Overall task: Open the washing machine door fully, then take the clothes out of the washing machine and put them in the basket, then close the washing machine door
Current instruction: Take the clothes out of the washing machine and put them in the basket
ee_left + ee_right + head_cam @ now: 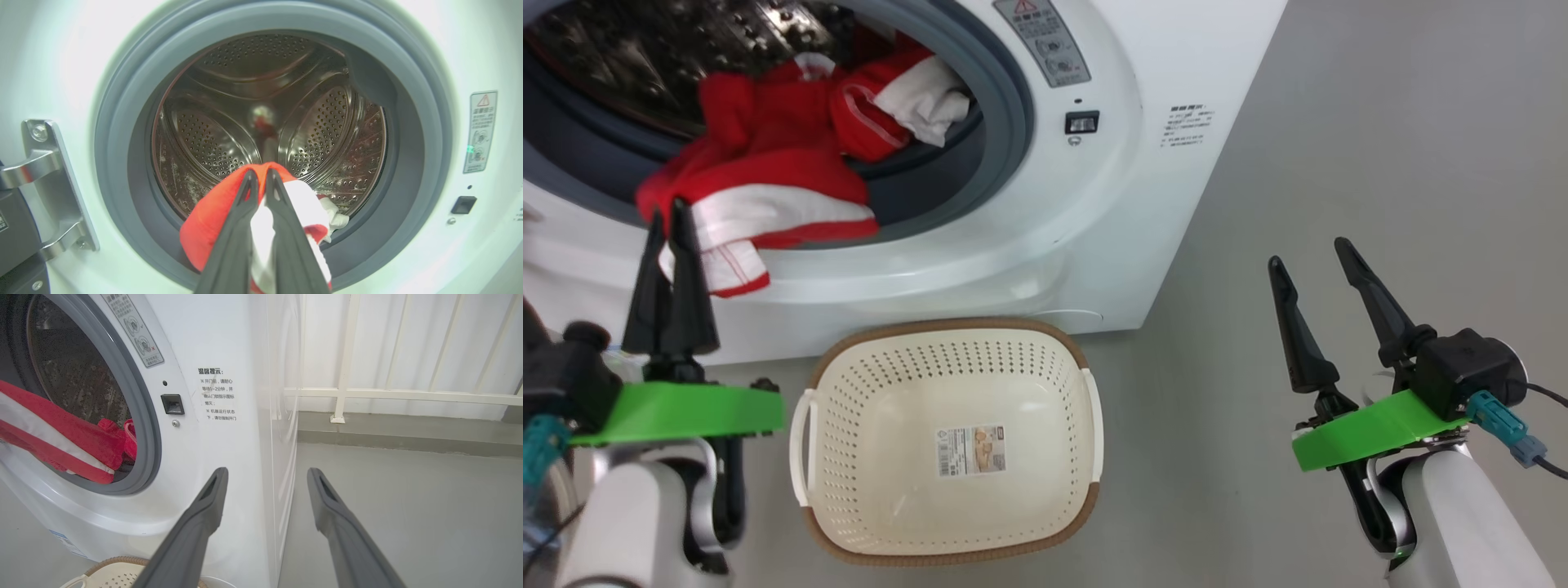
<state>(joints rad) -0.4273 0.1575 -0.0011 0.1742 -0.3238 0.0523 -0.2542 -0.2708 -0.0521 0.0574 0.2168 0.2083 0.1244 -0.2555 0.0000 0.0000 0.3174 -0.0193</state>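
From the head view, the big white washing machine (1094, 204) has its round hole open. The clothes (768, 163), red with white parts, are piled at the front of the hole. One red and white piece hangs out over the grey rubber ring (1005, 106) and down the white front. The left gripper (668, 211) points up at that hanging piece, and its two dark fingers are pressed close together at the cloth's edge. The basket (947, 325) sits on the grey floor (1339, 122) right in front of the washer, between the two arms. It has a brown rim, little holes in its sides and a sticker (971, 450) on its bottom. The right gripper (1308, 253) is off to the right over the floor, well away from the washer, with its fingers spread apart and nothing between them.

From the left wrist view, the two fingers come up tight together and pinch the cloth. White cloth shows between them, and red cloth bulges out on the left side. Behind it is the shiny steel drum (212, 139) with many small holes. A silver hinge (45, 163) sits at the left of the ring, joined to the dark edge of the washing machine door (16, 237), which is swung open. A warning label (481, 130) is on the right.

From the right wrist view, the two fingers are wide apart and hold nothing. They point at the washer's corner and the floor beside it. The red and white cloth hangs out of the hole on the left. A bit of the basket peeks in at the bottom. A white railing (347, 392) stands at the back.
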